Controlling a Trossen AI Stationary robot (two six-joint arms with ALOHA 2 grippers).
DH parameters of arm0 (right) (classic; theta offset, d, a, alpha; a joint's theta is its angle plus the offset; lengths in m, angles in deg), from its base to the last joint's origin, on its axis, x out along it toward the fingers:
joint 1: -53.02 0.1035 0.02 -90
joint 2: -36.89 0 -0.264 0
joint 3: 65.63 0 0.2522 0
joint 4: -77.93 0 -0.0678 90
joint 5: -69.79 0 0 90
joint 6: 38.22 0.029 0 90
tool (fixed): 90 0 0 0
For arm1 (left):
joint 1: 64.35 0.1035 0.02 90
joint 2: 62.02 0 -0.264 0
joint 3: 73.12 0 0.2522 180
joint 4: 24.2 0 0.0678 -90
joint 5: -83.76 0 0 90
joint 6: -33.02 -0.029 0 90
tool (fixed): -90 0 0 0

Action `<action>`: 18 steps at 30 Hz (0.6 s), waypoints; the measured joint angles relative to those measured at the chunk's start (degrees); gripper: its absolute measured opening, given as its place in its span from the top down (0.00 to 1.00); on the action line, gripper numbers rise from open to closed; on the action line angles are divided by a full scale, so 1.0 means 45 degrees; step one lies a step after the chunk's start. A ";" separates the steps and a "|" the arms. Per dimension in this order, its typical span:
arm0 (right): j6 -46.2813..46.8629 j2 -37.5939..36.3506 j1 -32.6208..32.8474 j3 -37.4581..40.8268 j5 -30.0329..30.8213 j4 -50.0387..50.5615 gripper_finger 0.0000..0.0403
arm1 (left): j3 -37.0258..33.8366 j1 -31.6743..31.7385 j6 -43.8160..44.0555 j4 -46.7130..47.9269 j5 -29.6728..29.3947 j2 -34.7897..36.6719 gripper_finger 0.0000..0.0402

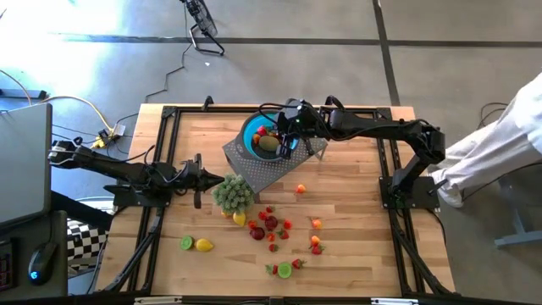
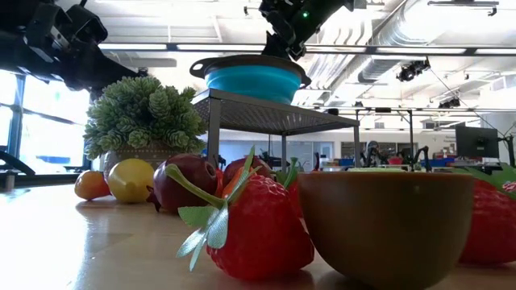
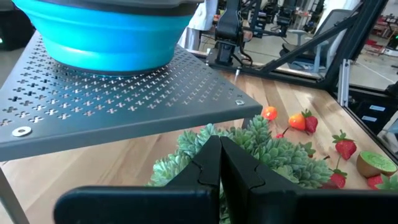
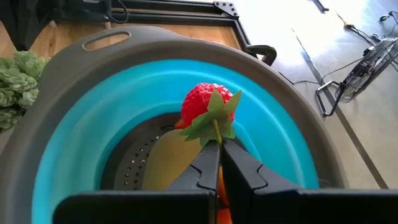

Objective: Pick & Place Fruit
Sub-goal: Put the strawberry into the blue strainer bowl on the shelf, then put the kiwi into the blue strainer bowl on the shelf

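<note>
The right hand (image 4: 219, 163) hangs over the blue bowl (image 1: 254, 135) on the perforated metal stand (image 1: 275, 168) at upper centre of the high view, its fingers pinching the green stem of a red strawberry (image 4: 205, 104) above the bowl's inside. The left hand (image 1: 218, 179), at centre left, is pressed together on nothing, just beside the green leafy plant (image 1: 233, 192). Most fruit (image 1: 273, 227) lies scattered on the worktop (image 1: 356, 220) at lower centre, with a few pieces in the bowl.

The high view looks straight down on the table (image 1: 356, 212). The low view sits among fruit. Both wrist views face the blue bowl (image 3: 106, 37).
</note>
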 joint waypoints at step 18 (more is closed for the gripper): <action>-0.0330 -0.0164 0.0022 0.0015 0.0111 -0.0334 0.69 | 0.0005 0.0000 0.0043 0.0075 0.0005 0.0000 1.00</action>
